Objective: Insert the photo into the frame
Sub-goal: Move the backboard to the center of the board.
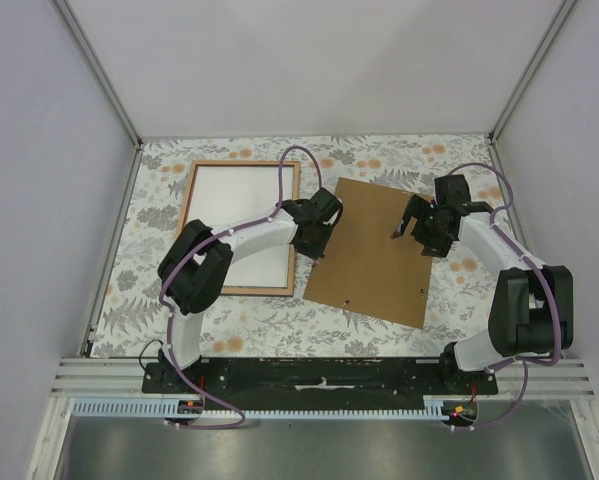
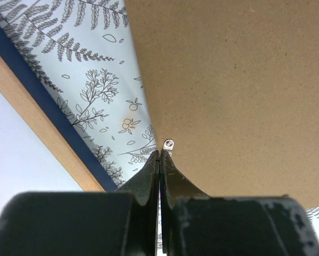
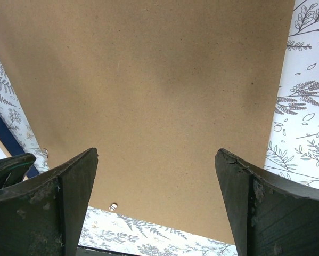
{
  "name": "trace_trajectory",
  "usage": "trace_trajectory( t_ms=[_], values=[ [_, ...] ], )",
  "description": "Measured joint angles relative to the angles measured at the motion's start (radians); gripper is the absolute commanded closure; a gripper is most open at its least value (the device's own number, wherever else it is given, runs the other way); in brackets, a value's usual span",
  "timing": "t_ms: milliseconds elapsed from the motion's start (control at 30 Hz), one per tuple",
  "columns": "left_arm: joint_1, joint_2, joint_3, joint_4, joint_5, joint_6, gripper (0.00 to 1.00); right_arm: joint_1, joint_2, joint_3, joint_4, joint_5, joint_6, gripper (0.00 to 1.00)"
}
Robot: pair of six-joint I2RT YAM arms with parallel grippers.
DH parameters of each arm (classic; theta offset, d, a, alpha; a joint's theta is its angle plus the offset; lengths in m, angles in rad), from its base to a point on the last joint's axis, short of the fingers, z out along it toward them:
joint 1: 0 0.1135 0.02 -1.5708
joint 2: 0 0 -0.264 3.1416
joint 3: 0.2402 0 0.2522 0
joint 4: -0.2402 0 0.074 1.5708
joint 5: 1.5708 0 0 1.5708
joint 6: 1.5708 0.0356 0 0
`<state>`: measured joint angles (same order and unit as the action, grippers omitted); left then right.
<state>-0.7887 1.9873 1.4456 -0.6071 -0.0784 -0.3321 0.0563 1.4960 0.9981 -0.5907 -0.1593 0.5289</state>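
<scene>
Overhead, left end effector [image 2: 159, 153] unclear; wrist shows it together; right end effector [image 3: 156, 153] apart.

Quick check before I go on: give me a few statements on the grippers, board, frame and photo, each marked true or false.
1. The left gripper is shut. True.
2. The right gripper grips the board. False: it is open, over the board.
3. The board covers the frame. False: it lies to the frame's right, apart from it.
4. The photo lies in the frame, white side up. True.
</scene>
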Motion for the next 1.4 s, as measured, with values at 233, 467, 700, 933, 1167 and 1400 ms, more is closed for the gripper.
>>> trace_trajectory(
  t_ms=[233,467,700,933,1167,1400],
  values=[
    [0.000,0.000,0.017,-0.023,0.003,0.005,0.71,0.000,-0.008,0.019,0.000,0.000,-0.003,0.02],
    [0.000,0.000,0.017,-0.033,0.012,0.072,0.58,0.000,-0.011,0.019,-0.001,0.000,-0.007,0.02],
    [0.000,0.034,0.017,-0.034,0.068,0.126,0.57,0.000,-0.011,0.020,-0.001,0.000,-0.007,0.02],
    [0.001,0.048,0.016,-0.032,0.083,0.148,0.58,0.000,-0.011,0.020,-0.004,0.000,-0.010,0.02],
    [0.000,0.048,0.016,-0.029,0.073,0.154,0.62,0.000,-0.011,0.020,-0.006,0.000,-0.012,0.02],
    [-0.005,0.049,0.015,-0.026,0.066,0.170,0.64,0.000,-0.011,0.020,-0.008,0.001,-0.018,0.02]
  ],
)
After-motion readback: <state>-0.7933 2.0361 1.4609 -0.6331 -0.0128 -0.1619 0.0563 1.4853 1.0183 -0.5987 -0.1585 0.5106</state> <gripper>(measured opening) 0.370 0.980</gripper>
